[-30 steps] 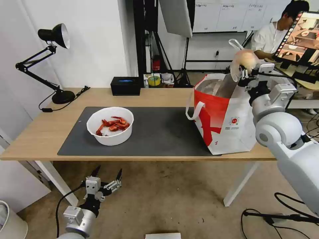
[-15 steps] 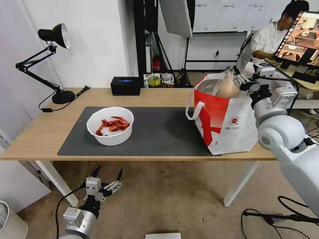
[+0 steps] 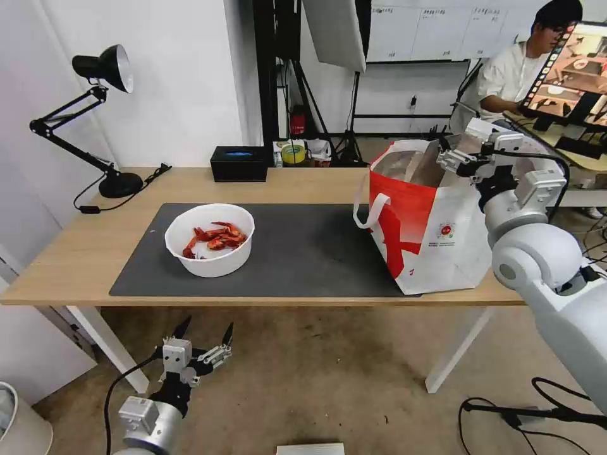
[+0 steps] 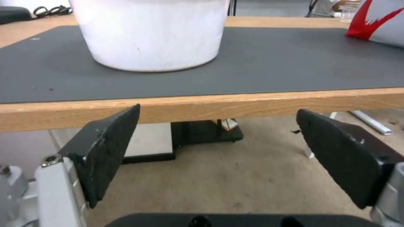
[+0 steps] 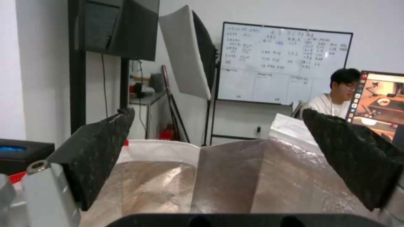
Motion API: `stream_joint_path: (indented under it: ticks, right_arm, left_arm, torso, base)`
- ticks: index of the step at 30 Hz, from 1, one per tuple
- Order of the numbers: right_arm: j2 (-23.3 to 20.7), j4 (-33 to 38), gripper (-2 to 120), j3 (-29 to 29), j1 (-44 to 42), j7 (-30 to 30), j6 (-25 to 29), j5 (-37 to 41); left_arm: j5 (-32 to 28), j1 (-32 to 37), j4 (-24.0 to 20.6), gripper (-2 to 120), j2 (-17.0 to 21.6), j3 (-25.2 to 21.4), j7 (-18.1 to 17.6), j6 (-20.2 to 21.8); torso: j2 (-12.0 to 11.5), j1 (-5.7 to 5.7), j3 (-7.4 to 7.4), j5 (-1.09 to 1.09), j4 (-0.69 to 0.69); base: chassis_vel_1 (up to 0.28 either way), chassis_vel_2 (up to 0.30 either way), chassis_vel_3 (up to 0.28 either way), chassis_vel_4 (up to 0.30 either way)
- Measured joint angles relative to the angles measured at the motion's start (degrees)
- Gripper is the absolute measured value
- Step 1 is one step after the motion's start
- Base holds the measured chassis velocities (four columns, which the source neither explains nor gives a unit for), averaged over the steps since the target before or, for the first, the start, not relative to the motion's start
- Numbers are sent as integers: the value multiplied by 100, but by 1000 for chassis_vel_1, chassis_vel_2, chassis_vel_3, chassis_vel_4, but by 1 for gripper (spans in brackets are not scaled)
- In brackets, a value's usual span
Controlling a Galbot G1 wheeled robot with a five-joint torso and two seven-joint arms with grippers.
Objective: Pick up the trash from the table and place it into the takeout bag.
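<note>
I had the right gripper [image 3: 454, 153] over the open mouth of the bag [image 3: 436, 234], its pads spread apart and holding nothing, with the foil lining [image 5: 235, 176] directly beneath them in the right wrist view. The bowl [image 3: 210, 239] of red shells [image 3: 215, 237] sat on the mat [image 3: 303, 253], well apart from the bag on its left side, toward the lamp [image 3: 104, 114]. From the bag, then, the remaining trash I could see lay to the left along the table [image 3: 63, 265], and by my reckoning the left gripper [image 3: 201, 338] was the nearer tool: it hung below the table's front edge, almost under the bowl, pads wide apart and empty. In the left wrist view the bowl's white wall [image 4: 151, 34] stood just past that edge, above and ahead of the pads. The bowl is round, so it offered no long axis to line up on; I judged the rim the likely place to take it. For writing, I saw a small round logo [image 3: 446, 231] on the bag's white face with a line of print under it, too small to read, and a whiteboard [image 5: 286, 66] behind with notes I could not make out
</note>
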Motion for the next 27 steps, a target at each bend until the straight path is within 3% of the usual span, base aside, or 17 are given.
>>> stream_joint_path:
  ticks: [10,16,27]
  right_arm:
    - [-89,432,100,102,-229,-286,106,283]
    - [-205,1124,100,196,-663,-702,327,644]
    - [-426,1898,100,219,-1606,-1023,647,447]
  left_arm:
    - [9,-14,-3,100,-27,6,2,-4]
    - [9,0,-52,100,-31,-20,3,-9]
    - [33,122,-169,100,-124,-110,27,-65]
  torso:
    - [0,0,0,0,0]
    - [0,0,0,0,0]
    - [0,0,-1,-1,0]
  base:
    - [0,0,0,0]
    - [0,0,0,0]
    - [0,0,0,0]
